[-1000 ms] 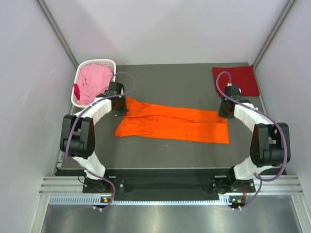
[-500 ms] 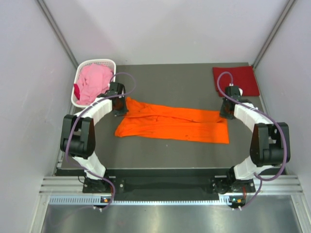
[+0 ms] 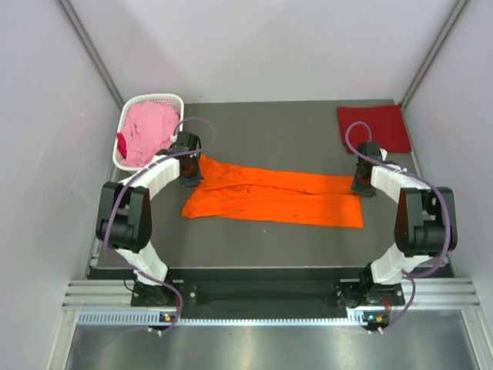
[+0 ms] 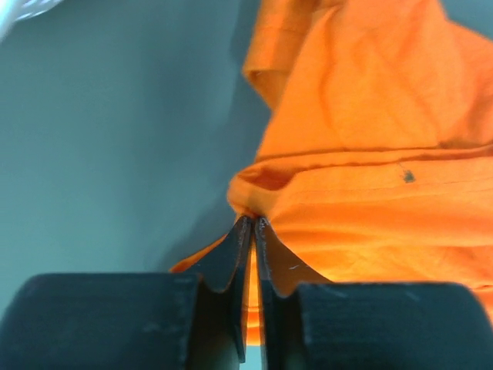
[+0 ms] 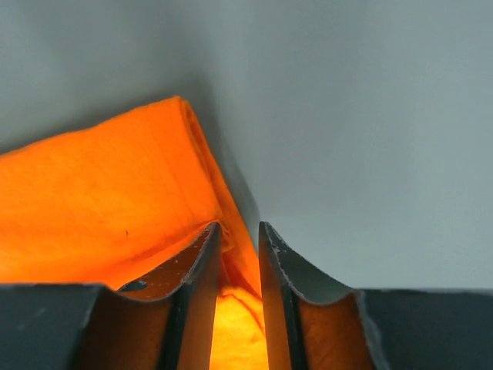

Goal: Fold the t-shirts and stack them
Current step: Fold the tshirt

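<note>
The orange t-shirt lies across the middle of the table as a long folded band. My left gripper is low at its left end. In the left wrist view the jaws are almost together, pinching a bunched fold of orange cloth at their tips. My right gripper is at the shirt's right end, and its jaws are partly open around the folded orange edge. A dark red t-shirt lies folded at the back right. A pink t-shirt is heaped in the basket.
A white lattice basket stands at the back left corner, close behind my left arm. The dark mat is bordered by pale walls on three sides. A metal rail with both arm bases runs along the near edge.
My right gripper has moved slightly toward the right and the near edge at the shirt's right end. The left gripper has barely moved. The orange shirt lies much as before.
</note>
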You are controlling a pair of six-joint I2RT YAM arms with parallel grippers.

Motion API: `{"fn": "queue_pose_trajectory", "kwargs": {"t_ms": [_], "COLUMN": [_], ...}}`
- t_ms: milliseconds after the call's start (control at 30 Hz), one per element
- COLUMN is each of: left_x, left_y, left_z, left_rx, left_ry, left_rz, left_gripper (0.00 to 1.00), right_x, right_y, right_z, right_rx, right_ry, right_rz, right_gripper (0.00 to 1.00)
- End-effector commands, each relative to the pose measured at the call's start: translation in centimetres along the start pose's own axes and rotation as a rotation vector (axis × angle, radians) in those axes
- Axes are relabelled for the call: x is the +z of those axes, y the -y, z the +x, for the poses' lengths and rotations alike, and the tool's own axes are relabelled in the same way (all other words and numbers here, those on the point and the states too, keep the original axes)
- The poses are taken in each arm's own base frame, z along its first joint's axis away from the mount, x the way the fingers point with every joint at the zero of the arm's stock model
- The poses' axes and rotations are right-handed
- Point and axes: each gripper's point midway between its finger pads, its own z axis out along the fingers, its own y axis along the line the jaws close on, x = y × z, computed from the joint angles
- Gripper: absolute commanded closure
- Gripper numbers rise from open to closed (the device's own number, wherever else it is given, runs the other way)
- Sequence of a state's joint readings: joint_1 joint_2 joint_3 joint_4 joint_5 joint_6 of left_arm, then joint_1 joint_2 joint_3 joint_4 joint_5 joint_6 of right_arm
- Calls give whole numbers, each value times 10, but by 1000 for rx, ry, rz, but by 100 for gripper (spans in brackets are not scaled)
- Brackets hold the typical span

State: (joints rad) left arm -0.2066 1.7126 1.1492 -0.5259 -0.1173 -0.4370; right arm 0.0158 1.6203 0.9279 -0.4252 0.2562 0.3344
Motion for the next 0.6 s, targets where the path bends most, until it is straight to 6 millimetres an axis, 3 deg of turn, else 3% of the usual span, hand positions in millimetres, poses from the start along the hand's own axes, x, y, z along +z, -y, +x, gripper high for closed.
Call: {"fn": "queue_pose_trajectory", "kwargs": {"t_ms": [0, 133, 267, 333, 467, 567], "left_x": [-23, -47, -64, -66, -65, -59], "left_y": [-9, -6, 11, 29, 87, 107], "left_z": [-23, -54, -62, -58, -26, -9], "left_rx": [-12, 8, 48, 66, 61, 56], "left_ry": [65, 120, 153, 155, 48, 13], "left_rz": [-67, -85, -42, 33, 339, 402], "left_gripper": [87, 81, 73, 74, 76, 77], "right_x": [-32, -61, -76, -78, -70, -63], "right_y": [10, 41, 45, 37, 15, 6], "right_z": [-29, -32, -1, 11, 45, 57], "right_rx": [60, 232, 339, 412, 510, 521], "right_ry": [66, 10, -100, -132, -236, -260], "right_rz": [35, 124, 142, 114, 57, 62], "right_gripper": [71, 71, 73, 73, 72, 71]}}
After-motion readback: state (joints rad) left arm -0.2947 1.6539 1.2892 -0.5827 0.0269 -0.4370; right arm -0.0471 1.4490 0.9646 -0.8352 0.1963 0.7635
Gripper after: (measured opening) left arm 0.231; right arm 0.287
